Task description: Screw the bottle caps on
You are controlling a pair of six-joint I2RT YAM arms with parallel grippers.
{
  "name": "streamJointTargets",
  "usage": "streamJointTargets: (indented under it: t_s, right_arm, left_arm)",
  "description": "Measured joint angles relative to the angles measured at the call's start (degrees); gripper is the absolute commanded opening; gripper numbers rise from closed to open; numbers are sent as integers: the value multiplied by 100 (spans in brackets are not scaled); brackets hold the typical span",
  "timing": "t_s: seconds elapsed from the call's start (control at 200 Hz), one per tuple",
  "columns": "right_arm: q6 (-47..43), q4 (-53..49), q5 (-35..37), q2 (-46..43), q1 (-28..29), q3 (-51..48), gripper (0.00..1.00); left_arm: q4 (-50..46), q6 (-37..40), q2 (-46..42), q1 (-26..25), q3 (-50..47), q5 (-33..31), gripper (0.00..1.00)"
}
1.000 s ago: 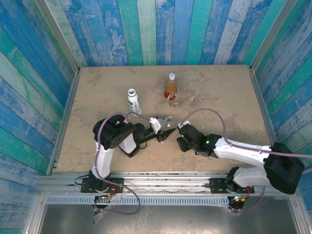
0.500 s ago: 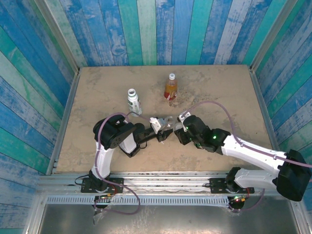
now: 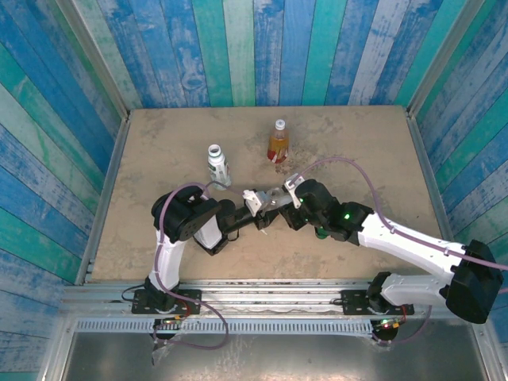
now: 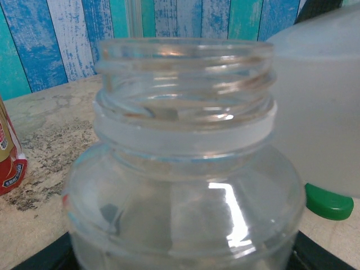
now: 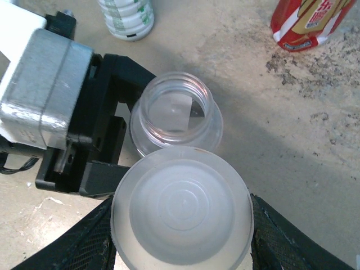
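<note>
Left end effector clamped on short clear bottle, threads bare. Right end effector gripping wide translucent cap, at 6 o'clock of bottle mouth (right wrist view), not seated. Held over bench, 6 o'clock of amber bottle.

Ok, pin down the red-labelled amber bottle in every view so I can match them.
Top external: amber bottle stands far middle of the table.
Left wrist: its red label at the left edge, low.
Right wrist: its lower body in the top right corner.
Shared landmark: the open clear bottle, held by the left tool.
</note>
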Motion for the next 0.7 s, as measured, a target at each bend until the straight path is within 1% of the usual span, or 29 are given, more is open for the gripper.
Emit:
streamJointTargets:
  t_s: [0.526, 0.701]
  right_arm:
    - [-201, 92, 9, -258, 0, 22, 52]
    - [-229, 356, 4, -398, 0, 20, 52]
  left_arm:
    - [-9, 39, 22, -9, 42, 46, 54]
    - [-11, 48, 24, -15, 52, 70, 54]
